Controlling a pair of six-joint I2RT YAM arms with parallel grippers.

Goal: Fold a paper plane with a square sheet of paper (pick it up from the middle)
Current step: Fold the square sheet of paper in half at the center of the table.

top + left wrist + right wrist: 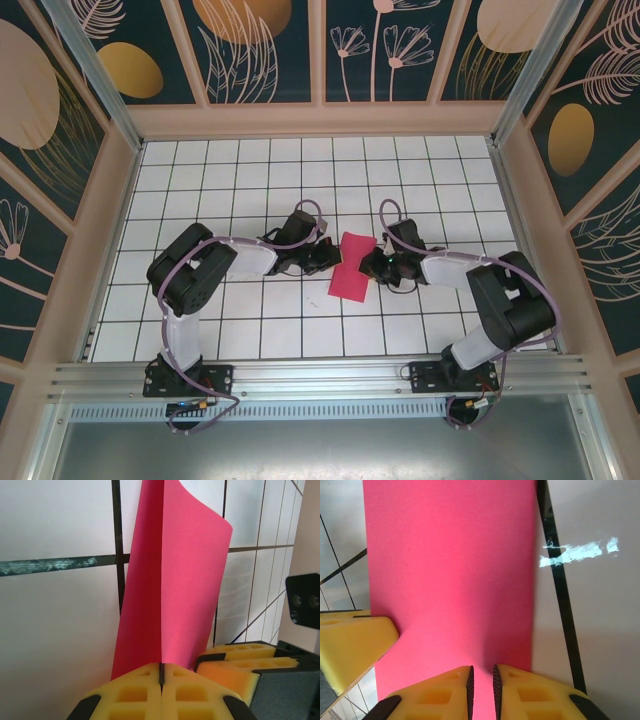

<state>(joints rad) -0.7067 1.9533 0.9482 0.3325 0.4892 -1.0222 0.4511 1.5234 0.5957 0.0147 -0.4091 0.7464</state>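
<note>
The square sheet of paper (352,265) is magenta-pink and lies mid-table as a long narrow strip, folded over itself along its length. In the left wrist view the paper (175,580) rises as two layers meeting at a centre crease, its far corner curling. My left gripper (161,672) is shut on the near end of that crease, at the strip's left edge (328,258). My right gripper (481,685) hovers over the paper (450,580) at its right edge (375,266). Its jaws stand a narrow gap apart with nothing between them. A paper plane is out of view.
The white tiled table (250,320) has black grid lines and is walled by a wooden frame (320,120). Both arms reach inward from the near rail, their fingertips close together across the paper. The right gripper's yellow finger (235,665) sits just beside the left jaws.
</note>
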